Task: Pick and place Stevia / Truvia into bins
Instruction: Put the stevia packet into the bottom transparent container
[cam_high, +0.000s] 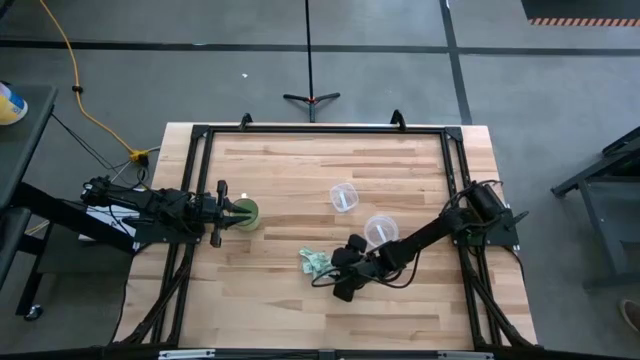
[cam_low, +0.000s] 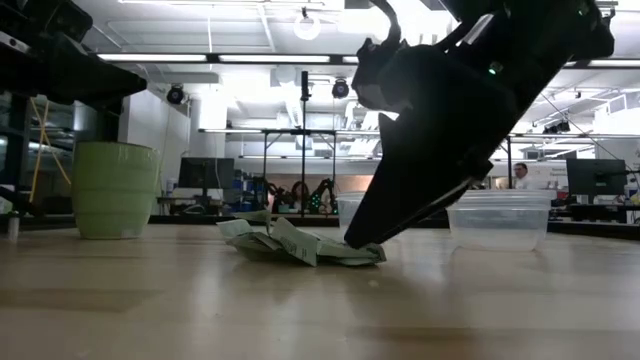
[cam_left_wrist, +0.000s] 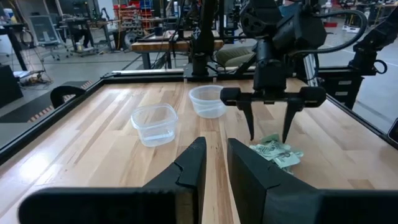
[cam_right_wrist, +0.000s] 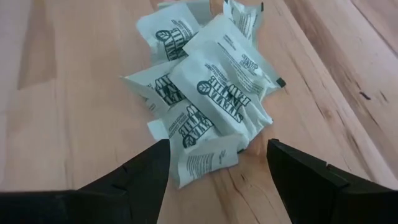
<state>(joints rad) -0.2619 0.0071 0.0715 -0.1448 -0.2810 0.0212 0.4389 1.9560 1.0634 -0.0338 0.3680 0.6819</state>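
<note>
A small heap of pale green and white Stevia packets (cam_high: 314, 262) (cam_right_wrist: 208, 93) (cam_low: 290, 243) lies flat on the wood. My right gripper (cam_right_wrist: 217, 144) (cam_high: 332, 274) is open and points steeply down at the heap's near-right edge, one finger on each side of the nearest packet (cam_right_wrist: 205, 158). Two clear bins (cam_high: 343, 196) (cam_high: 380, 231) stand upright toward the far right of the heap. My left gripper (cam_left_wrist: 216, 146) (cam_high: 238, 212) waits at the table's left above the solid green cup (cam_high: 248, 213), fingers slightly apart. My right gripper has its fingertips (cam_low: 358, 240) down at table level against the heap's edge. Whether they touch a packet, I cannot tell.
The green cup (cam_low: 115, 190) stands on the left side of the table. Black frame rails (cam_high: 320, 128) run along the table's far, left and right edges. Bare wood (cam_high: 300, 320) stretches between the heap and the near edge. A person stands far off in the room.
</note>
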